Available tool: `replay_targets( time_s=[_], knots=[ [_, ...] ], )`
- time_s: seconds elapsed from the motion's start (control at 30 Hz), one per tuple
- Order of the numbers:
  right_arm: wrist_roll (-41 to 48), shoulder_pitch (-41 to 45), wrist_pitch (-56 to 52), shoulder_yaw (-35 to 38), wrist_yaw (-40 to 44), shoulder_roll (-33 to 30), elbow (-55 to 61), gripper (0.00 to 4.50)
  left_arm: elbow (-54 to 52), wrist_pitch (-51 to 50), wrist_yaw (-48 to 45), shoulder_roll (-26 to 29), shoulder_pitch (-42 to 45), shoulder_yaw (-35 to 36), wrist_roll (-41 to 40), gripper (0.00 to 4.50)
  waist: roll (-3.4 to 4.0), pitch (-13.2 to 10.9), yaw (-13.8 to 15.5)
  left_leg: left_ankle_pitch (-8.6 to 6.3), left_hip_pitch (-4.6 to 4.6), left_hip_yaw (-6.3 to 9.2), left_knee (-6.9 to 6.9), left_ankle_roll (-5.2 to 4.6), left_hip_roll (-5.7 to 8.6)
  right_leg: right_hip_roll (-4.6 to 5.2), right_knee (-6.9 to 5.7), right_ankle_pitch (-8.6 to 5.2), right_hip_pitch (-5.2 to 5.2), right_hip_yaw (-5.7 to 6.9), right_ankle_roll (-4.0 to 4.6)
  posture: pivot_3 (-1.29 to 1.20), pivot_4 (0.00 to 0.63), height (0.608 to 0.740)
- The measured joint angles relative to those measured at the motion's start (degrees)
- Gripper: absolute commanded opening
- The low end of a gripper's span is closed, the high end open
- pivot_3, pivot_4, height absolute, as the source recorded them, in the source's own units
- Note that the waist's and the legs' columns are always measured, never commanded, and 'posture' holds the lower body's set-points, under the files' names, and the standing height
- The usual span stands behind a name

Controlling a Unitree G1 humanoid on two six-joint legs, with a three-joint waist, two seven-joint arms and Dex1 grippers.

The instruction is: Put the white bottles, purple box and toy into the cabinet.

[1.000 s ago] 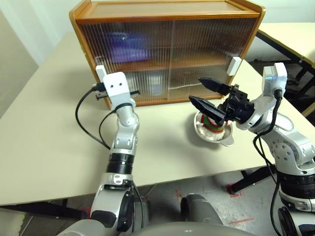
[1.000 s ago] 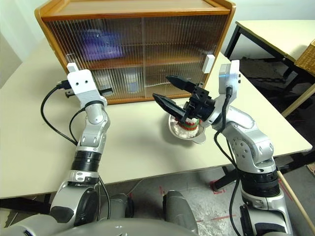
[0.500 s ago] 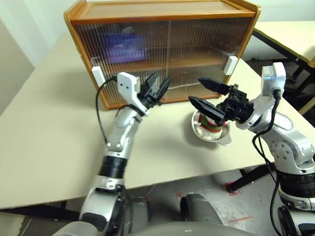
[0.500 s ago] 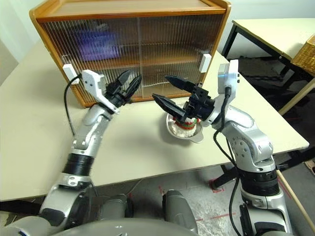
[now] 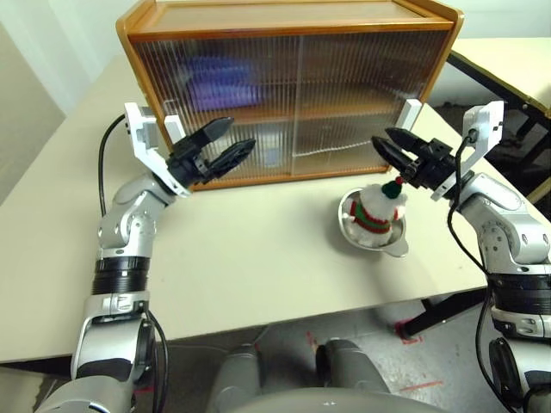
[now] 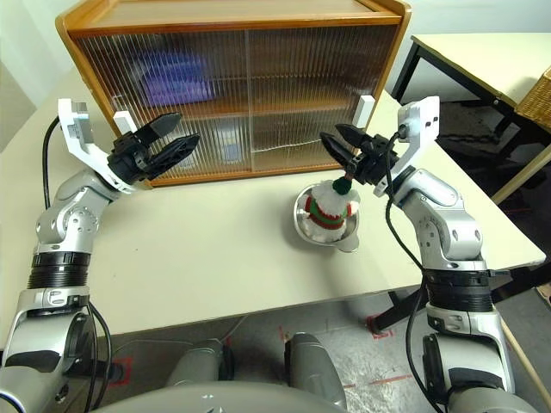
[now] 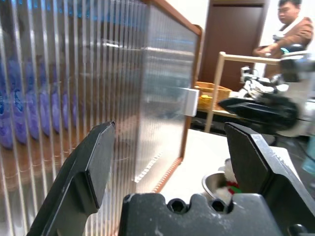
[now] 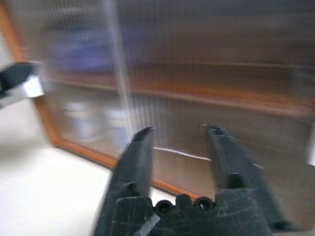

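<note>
The cabinet (image 5: 293,26) stands at the back of the table with both ribbed doors shut. Through the left door the purple box (image 5: 215,86) shows as a blur on the upper shelf. Below it, on the lower level, the white bottles (image 5: 271,146) are pale shapes. The toy (image 5: 376,209) sits upright in a steel bowl (image 5: 349,231) in front of the right door. My left gripper (image 5: 238,134) hangs open and empty near the left door's white handle (image 5: 172,129), pointing along the cabinet front. My right gripper (image 5: 380,138) is narrowly open and empty, above the toy, near the right handle (image 5: 411,112).
The cream table (image 5: 258,258) has free room in front of the cabinet and to its left. A second table (image 6: 482,52) with a wicker basket (image 6: 534,95) stands to the right. A person (image 7: 295,22) is in the background of the left wrist view.
My left arm swung out to the left, its wrist turned and its gripper opened. My right gripper moved right off the bowl toward the cabinet's right handle and narrowed, uncovering the toy.
</note>
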State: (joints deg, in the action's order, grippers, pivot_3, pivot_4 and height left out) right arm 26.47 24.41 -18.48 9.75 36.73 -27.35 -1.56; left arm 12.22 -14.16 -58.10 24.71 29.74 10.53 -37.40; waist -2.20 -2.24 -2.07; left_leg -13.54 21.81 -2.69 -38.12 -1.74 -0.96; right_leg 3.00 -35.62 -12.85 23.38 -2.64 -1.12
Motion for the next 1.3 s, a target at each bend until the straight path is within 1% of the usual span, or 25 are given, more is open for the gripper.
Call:
replay_targets(
  time_s=[0.1,0.13,0.2,0.33,0.6,0.77,1.03,1.3],
  knots=[
    [-1.41,1.32,0.25,0.65,-1.14,-1.16,-3.37,0.20,-0.21,-0.39,-0.99,-0.06,-1.15,0.44,-0.81,4.50,0.01,-0.01,0.01,0.00,-0.01,0.01,0.00,0.00,-0.08,0.01,-0.01,0.00,0.00,-0.03,-0.01,0.02,0.000,0.740],
    [-1.72,1.71,0.43,1.07,-1.48,-1.39,-4.12,0.02,-0.24,-0.44,-1.05,-0.20,-1.24,0.45,-0.82,4.50,0.01,-0.01,0.02,0.00,-0.01,0.01,0.00,0.00,-0.08,0.00,-0.01,0.01,0.00,-0.03,-0.01,0.02,0.000,0.740],
    [-2.50,2.57,0.88,1.78,-1.92,-2.09,-5.67,0.02,-0.43,0.12,-0.76,-0.38,-1.24,0.38,-0.31,4.50,0.01,-0.01,0.02,0.00,-0.04,0.00,-0.01,-0.01,-0.07,0.01,-0.02,0.02,-0.01,-0.05,-0.03,0.02,0.000,0.740],
    [-5.60,6.21,1.97,2.29,-4.06,-4.20,-11.90,0.02,-0.38,3.19,-0.08,-0.21,-1.42,-0.60,3.56,4.50,0.01,-0.01,-0.01,0.00,-0.20,-0.16,0.01,0.00,0.00,0.00,-0.05,0.04,-0.05,-0.21,-0.03,0.03,0.000,0.740],
    [-10.28,12.01,4.71,2.14,-6.17,-4.97,-22.90,0.02,-0.43,3.54,-0.88,-0.31,-1.71,-0.77,3.80,4.50,0.01,-0.01,-0.12,0.01,-0.34,-0.38,0.10,-0.02,-0.02,-0.03,-0.12,0.04,-0.03,-0.49,-0.04,0.04,0.000,0.740],
    [-12.78,17.45,6.07,2.15,-9.07,-4.93,-29.79,0.02,-0.53,4.09,0.03,-0.77,-2.13,-0.43,3.92,4.50,0.02,-0.01,-0.07,0.01,-0.36,-0.43,0.11,-0.02,-0.17,-0.02,-0.11,0.06,-0.03,-0.57,-0.08,0.04,0.000,0.740],
    [-15.09,21.52,6.29,2.04,-11.47,-3.70,-35.08,0.02,-0.75,5.22,1.06,-1.33,-2.79,-0.39,4.24,4.50,0.02,-0.01,-0.10,0.01,-0.36,-0.48,0.13,-0.02,-0.23,-0.03,-0.11,0.06,-0.02,-0.61,-0.08,0.05,0.000,0.740],
    [-16.55,22.23,6.30,0.35,-13.56,-0.33,-37.00,0.02,-1.54,5.72,2.12,-1.99,-3.64,-0.38,4.25,4.50,0.02,-0.01,-0.03,0.01,-0.36,-0.51,0.13,-0.02,-0.26,-0.04,-0.14,0.06,-0.01,-0.62,-0.08,0.06,0.000,0.740]
  ],
)
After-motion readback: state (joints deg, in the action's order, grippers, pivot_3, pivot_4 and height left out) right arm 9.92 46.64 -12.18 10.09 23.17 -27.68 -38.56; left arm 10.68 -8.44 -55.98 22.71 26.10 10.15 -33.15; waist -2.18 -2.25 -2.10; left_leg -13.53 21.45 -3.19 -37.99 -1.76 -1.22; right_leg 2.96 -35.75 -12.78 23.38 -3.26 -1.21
